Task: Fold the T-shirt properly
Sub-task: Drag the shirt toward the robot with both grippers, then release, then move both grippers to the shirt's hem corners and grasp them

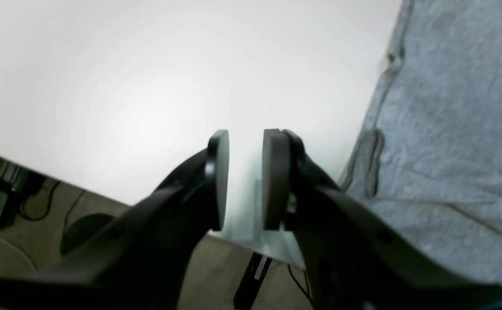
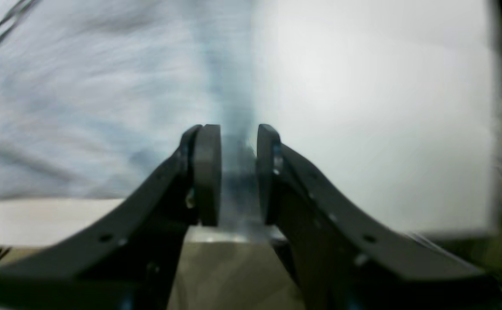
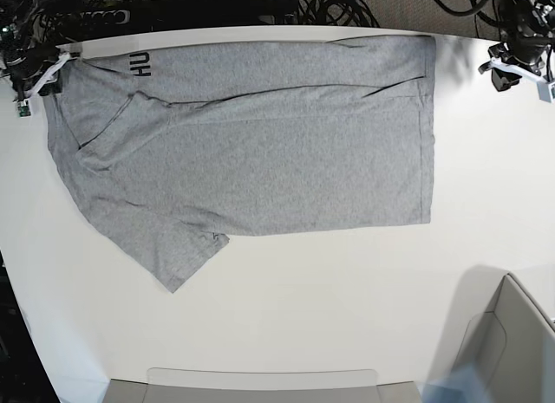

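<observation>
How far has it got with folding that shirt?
One fold looks done: the T-shirt has its far long side turned over, lettering showing at the corner. Nothing is in hand; the left gripper and right gripper are open and empty. One sleeve sticks out unfolded.

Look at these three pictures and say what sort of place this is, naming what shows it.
Probably a robotics lab or test bench, not a home. A grey T-shirt lies spread on a plain white table, black cables are bundled along its far edge, and two arms end in black grippers, left and right.
</observation>
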Motion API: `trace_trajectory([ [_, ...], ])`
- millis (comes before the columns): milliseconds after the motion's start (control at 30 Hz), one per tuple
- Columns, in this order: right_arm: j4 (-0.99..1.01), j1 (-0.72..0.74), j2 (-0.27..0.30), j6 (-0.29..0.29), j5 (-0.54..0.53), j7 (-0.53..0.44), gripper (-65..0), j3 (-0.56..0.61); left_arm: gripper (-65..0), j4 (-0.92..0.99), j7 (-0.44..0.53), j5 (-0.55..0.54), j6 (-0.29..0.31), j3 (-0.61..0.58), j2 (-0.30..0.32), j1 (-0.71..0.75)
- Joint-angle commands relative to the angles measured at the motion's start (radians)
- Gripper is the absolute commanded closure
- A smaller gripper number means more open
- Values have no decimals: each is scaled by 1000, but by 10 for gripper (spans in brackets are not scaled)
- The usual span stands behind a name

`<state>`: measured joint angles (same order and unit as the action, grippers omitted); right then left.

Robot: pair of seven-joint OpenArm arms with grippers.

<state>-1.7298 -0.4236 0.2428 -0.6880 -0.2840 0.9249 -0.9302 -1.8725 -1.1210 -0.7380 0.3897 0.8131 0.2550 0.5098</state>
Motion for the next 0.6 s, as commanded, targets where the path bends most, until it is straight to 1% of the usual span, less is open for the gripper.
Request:
trace_trajectory([
  [0,-12,-16,20,-10,13,-5,-155,6,-136,-16,14,-8,1,5,14,8],
  [67,-12,-25,20,-10,55,-5,-155,32,-136,-16,14,-8,1,5,14,8],
  [133,-16,-22,19,-10,88,-5,-155,23,-136,-16,14,-8,1,5,14,8],
  [267,-37,-16,26,-10,101,-11,-154,-39,-136,-16,14,-8,1,5,14,6],
  [367,-91,21,20,-10,99,-11,-153,-99,-136,-16,14,-13,4,5,13,5],
  [400,-101,44,19,-10,91,-11,-153,-114,-136,-17,14,-15,5,5,13,0],
  [467,-106,105,22,-10,35,-11,-152,-137,-136,-20,15,-18,5,-18,11,-56],
  [533,-101,171,28,-10,-5,-11,-152,-132,-136,-20,15,-18,5,-67,11,-121],
  [567,-101,219,39,-10,-7,-11,-152,-125,-136,-20,15,-16,5,-113,14,-156],
])
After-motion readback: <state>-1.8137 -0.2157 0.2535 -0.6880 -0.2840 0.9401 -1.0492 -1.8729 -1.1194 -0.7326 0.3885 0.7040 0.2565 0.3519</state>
